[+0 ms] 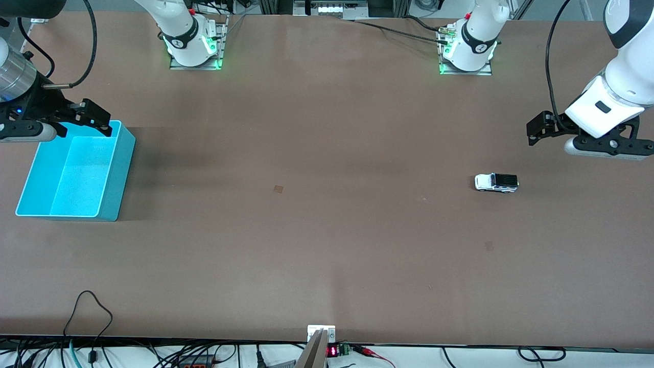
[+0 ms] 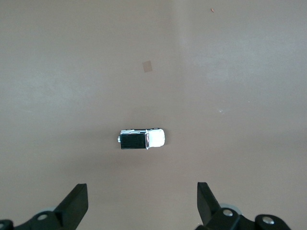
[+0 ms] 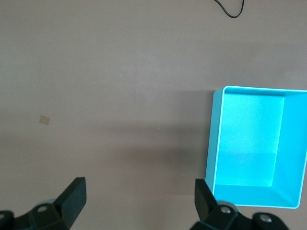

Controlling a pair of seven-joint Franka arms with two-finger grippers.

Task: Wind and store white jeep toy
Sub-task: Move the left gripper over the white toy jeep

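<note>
The left gripper point(image 2: 142, 203) hung with fingers spread wide and empty, just off the upright white, black-roofed jeep point(image 1: 496, 182). The right gripper point(image 3: 140, 199), likewise spread, hovered beside the bin point(image 1: 118, 176).

The white jeep toy point(image 1: 496, 183) sits on its wheels on the table point(image 1: 317, 245) toward the left arm's end, well apart from the bin point(image 1: 76, 174) at the right arm's end, with 1 gripper hanging in the air near each of them.
</note>
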